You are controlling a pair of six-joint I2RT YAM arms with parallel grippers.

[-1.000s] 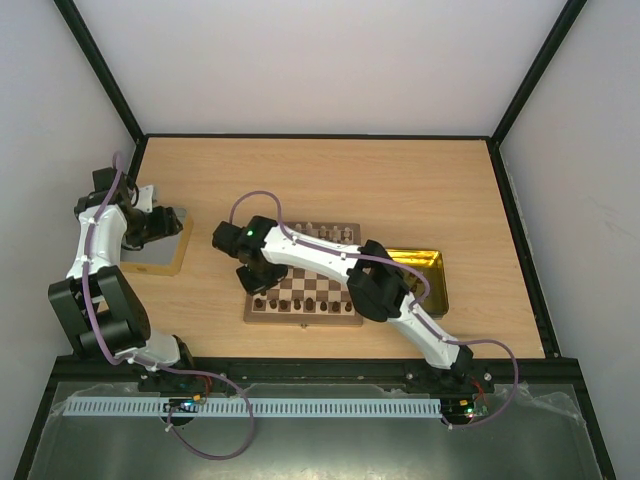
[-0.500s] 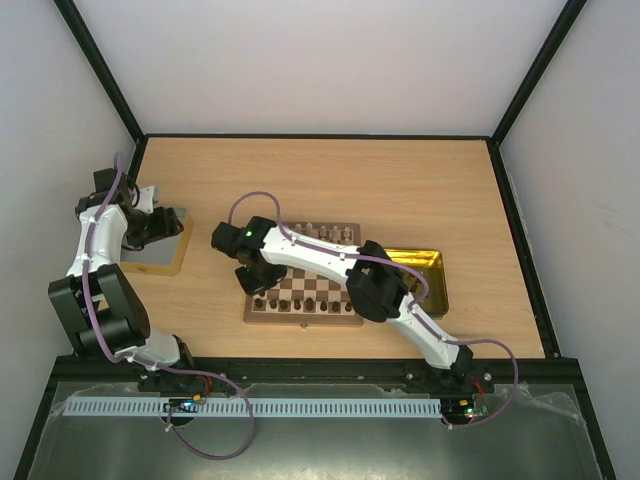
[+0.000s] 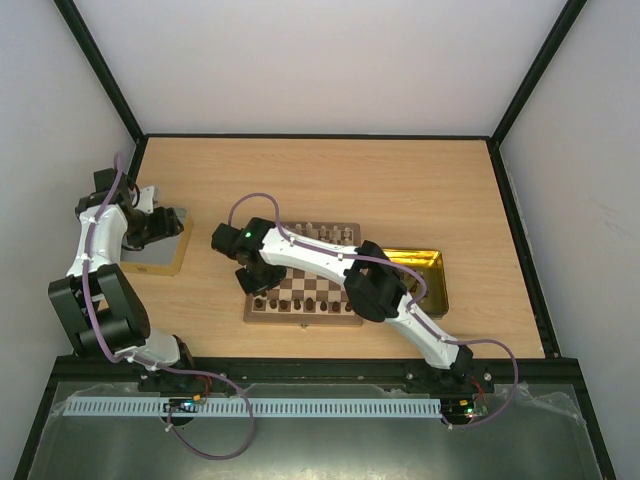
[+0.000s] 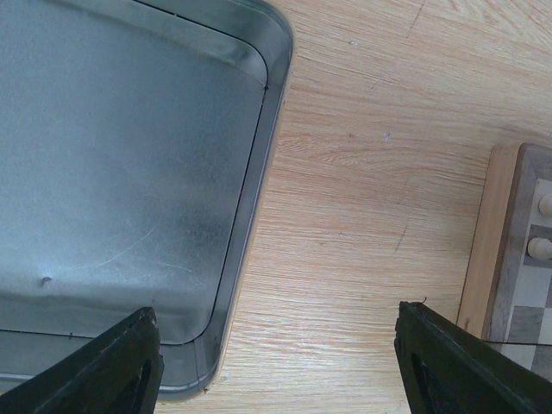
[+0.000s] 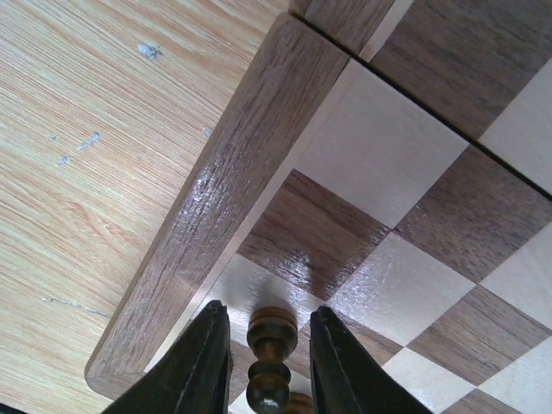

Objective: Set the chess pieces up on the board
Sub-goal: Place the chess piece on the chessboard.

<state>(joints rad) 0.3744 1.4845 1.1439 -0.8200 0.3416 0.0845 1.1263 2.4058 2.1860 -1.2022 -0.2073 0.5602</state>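
The board [image 3: 318, 285] lies mid-table, with dark chess pieces [image 3: 305, 305] along its near edge and pale ones [image 3: 325, 232] along its far edge. My right gripper [image 3: 255, 280] hangs over the board's near-left corner. In the right wrist view a dark piece [image 5: 271, 332] stands upright on the square in front of a corner square of the board [image 5: 379, 147], between the fingers [image 5: 194, 362] of the right gripper [image 5: 267, 315], with a narrow gap on each side. My left gripper [image 4: 276, 315] is wide open and holds nothing. It hovers over the corner of a silver tray [image 4: 129, 155].
The silver tray [image 3: 165, 255] sits at the table's left side under the left gripper [image 3: 160, 225]. A gold tray [image 3: 430, 262] lies right of the board. In the left wrist view the board's edge [image 4: 509, 259] with two pale pieces [image 4: 542, 248] shows at the right.
The right gripper's jaws have opened around the dark piece, which stands free on the square in front of the corner square. The left arm has not moved.
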